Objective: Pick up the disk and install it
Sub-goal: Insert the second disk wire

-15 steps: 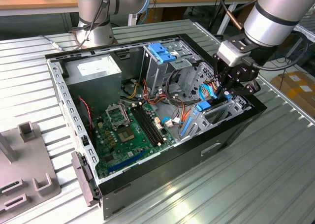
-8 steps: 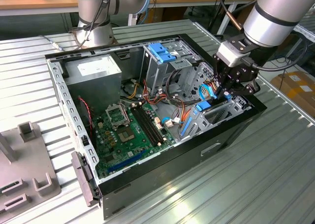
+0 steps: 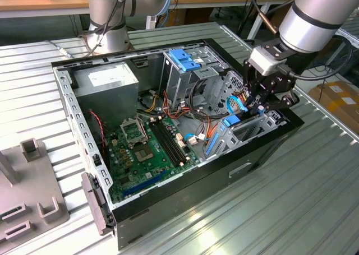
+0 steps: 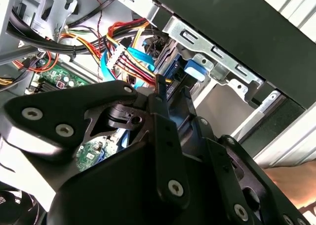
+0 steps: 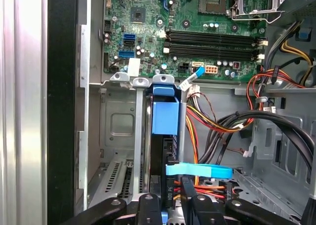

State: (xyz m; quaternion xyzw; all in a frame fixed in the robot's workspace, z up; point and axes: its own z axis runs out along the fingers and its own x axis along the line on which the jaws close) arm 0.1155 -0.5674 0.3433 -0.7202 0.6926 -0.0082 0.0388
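Observation:
The disk (image 5: 158, 156) stands on edge in the metal bay (image 5: 116, 126) at the front corner of the open computer case (image 3: 168, 199), its light-blue rail (image 5: 164, 113) at the top of the slot. In the exterior view that rail (image 3: 231, 120) shows just below my gripper (image 3: 261, 106), at the case's right end. In both wrist views my gripper (image 5: 170, 205) (image 4: 174, 89) has its black fingers (image 4: 159, 86) on either side of the disk's near edge, not yet shut on it.
Red, yellow and black cables (image 5: 232, 121) and a flat blue cable (image 5: 200, 171) hang right beside the bay. The motherboard (image 3: 146, 148), a grey power-supply box (image 3: 106, 81) and a blue bracket on the drive cage (image 3: 182, 59) lie further in. A grey fixture (image 3: 28, 199) sits on the table at the exterior view's left.

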